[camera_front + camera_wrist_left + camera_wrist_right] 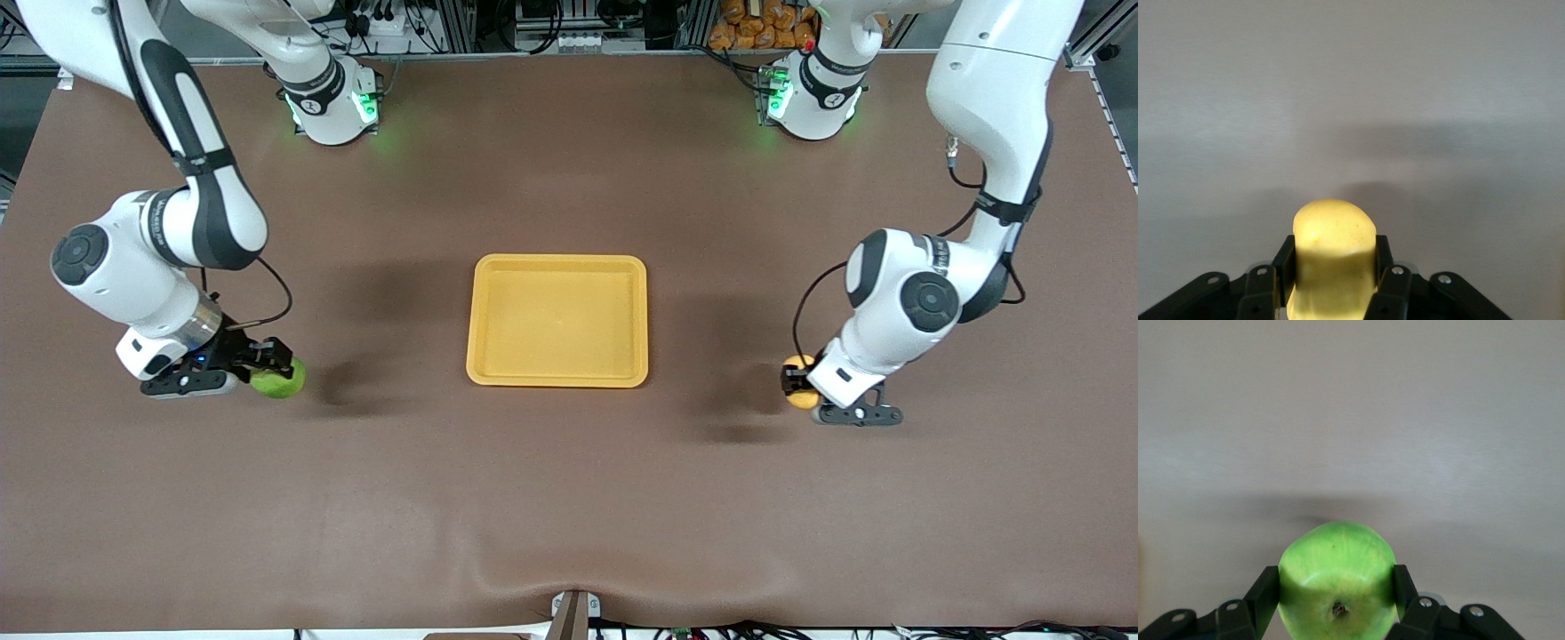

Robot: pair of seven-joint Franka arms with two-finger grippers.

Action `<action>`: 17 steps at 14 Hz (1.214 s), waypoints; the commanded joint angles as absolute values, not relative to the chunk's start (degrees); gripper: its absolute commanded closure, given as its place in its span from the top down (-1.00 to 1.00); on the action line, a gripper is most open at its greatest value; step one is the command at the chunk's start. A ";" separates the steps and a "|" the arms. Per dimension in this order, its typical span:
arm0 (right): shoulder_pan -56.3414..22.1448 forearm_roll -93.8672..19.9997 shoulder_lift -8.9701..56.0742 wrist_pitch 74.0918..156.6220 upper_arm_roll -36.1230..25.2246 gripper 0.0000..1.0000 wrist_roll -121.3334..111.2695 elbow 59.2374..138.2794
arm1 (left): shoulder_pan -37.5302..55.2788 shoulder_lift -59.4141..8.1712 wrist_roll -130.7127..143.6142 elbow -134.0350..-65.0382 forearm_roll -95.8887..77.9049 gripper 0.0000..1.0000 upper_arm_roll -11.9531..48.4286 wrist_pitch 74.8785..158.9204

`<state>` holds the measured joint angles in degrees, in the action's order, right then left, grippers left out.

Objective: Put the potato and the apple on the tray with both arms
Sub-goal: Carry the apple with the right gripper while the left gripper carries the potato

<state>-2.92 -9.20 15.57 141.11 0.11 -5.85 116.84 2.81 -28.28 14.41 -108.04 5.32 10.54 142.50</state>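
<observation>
We are gripping the potato [802, 395] in our left gripper [794, 380], fingers [1390, 283] clenched on its sides, over the table [569, 498] toward the left arm's end; we are clamping the apple [279, 379] in our right gripper [277, 359], fingers [1266, 592] pressing both flanks, its stem dimple facing the wrist camera, over the table toward the right arm's end; the tray [558, 377] is lying flat between the two grippers, well apart from each, with nothing on it.
</observation>
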 commanded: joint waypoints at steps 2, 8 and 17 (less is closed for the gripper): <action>-7.20 -13.78 15.73 139.22 0.00 -1.00 1.31 112.86 | 4.92 -26.63 17.14 -108.28 6.33 -0.88 10.72 141.24; -10.37 -18.54 15.91 128.07 -0.09 -1.00 -9.12 107.85 | 10.01 -25.58 19.85 -108.02 6.24 -0.87 10.72 141.15; -11.78 -19.25 17.31 128.93 -0.09 -1.00 -20.83 106.79 | 20.47 -26.45 33.73 -105.38 6.33 -0.88 10.46 141.15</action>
<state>-11.02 -17.44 16.16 129.08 0.36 -18.78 108.50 18.29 -26.61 30.20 -106.08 5.31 10.95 142.41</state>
